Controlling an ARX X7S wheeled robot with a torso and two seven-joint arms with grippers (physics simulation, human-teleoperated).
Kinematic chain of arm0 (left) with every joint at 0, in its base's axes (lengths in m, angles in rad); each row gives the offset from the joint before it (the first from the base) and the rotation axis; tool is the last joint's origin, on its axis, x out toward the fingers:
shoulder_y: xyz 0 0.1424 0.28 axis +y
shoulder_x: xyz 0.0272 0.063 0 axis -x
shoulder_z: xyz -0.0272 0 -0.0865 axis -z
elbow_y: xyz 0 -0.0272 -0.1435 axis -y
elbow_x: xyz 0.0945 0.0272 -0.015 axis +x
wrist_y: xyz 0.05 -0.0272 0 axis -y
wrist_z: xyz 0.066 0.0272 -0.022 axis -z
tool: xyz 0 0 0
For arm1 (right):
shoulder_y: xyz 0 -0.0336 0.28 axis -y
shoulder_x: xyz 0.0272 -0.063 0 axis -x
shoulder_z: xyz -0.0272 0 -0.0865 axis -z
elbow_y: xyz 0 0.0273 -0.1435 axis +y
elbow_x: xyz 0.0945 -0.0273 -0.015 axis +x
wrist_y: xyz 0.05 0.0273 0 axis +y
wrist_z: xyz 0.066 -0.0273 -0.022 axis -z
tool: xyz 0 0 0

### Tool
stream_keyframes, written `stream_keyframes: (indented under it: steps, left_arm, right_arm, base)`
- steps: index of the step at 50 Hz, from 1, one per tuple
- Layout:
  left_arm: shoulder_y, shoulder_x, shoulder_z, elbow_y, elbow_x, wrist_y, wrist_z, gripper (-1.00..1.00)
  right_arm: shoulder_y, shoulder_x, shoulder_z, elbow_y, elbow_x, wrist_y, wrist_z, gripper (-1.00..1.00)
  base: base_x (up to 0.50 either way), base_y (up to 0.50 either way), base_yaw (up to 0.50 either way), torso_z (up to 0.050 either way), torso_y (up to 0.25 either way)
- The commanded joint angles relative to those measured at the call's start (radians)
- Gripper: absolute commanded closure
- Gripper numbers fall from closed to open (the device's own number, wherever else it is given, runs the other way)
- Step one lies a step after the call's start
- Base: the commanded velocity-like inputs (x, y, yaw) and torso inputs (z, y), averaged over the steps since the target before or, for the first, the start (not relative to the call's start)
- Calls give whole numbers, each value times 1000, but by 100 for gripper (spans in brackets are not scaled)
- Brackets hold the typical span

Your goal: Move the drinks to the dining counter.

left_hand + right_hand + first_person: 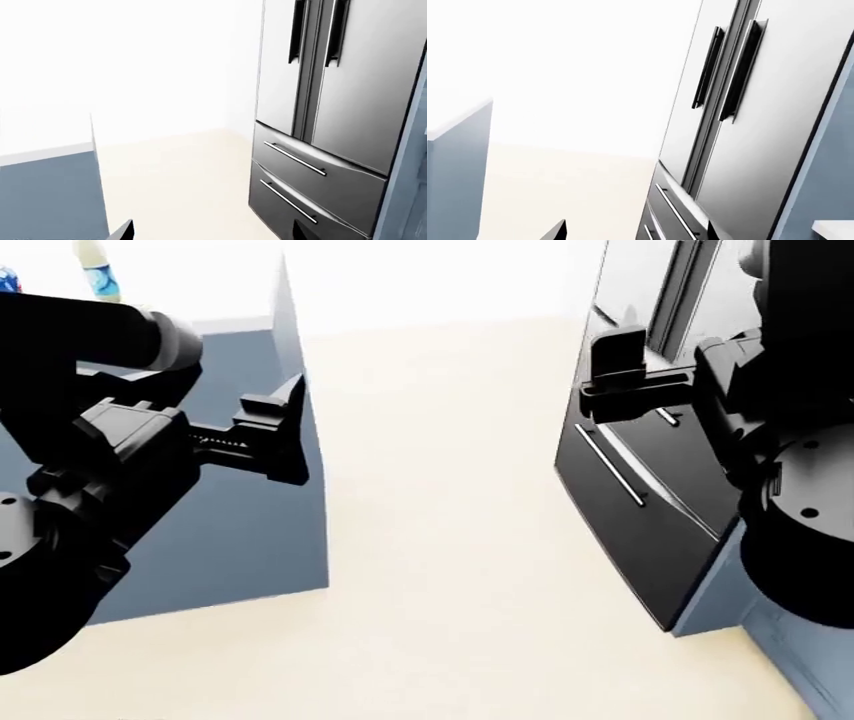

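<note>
A cream bottle with a light-blue cap (pixel 94 268) and the edge of a blue soda can (pixel 7 280) show at the far left, behind my left arm, on the white top of the dining counter with its blue-grey panel (pixel 247 530). The milk carton is out of view. My left gripper (pixel 296 432) is open and empty beside the counter's corner; the left wrist view shows its gripper (pixel 213 235) with tips far apart. My right gripper (pixel 601 375) is open and empty in front of the fridge; the right wrist view (pixel 635 234) shows the same.
A stainless fridge (pixel 641 470) with two doors and two drawers stands at the right, also in the left wrist view (pixel 320 125) and the right wrist view (pixel 747 125). A light-blue cabinet side (pixel 747 610) adjoins it. Cream floor (pixel 441 540) lies between counter and fridge.
</note>
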Motion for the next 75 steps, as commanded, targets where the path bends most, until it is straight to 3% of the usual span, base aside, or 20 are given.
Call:
stream_keyframes:
  steps: [1,45,75]
  left_arm:
    - [-5,3,7,-5,3,0,3,-100]
    - [-10,-9,14,-2,-5,7,0,-100]
    - [6,-21,14,8,-7,20,0,-100]
  right_arm:
    - [-1,-2,-3,13,10,1,6,-100]
    - [-8,3,1,30,42,-9,25,-100]
    - [-28,15,13,37,64,-33,43,-100]
  base:
    - [-84,-409,-453,0,0]
    - [-126,-382,-430,0,0]
    - [-28,-56,-500,0,0]
